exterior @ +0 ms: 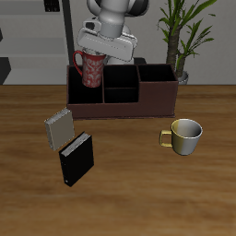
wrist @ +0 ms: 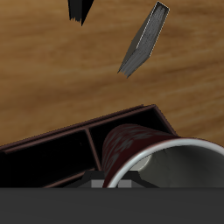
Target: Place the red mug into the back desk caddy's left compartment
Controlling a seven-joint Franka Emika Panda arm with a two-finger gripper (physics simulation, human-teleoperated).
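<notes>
While the mug (exterior: 92,68) hangs over the caddy's (exterior: 147,100) end section (exterior: 87,90), with its base at or just inside the rim, the step in hand looks like the final lowering. To do it well, I would keep the mug upright and centred between the black walls, bring it straight down with the handle clear of the outer wall, and let go only once the base rests on the floor of the compartment. The mug sits directly under the jaws (exterior: 98,52), held at its rim; the wrist view looks down past its grey inside (wrist: 179,166) to the divided caddy (wrist: 61,149) beneath. The jaws appear closed on the mug, though the fingers themselves are hidden. The caddy stands along the table's (exterior: 129,184) back edge. Nearer the front edge lie two books (exterior: 76,159) and a cream mug (exterior: 184,136), well apart from the caddy.
</notes>
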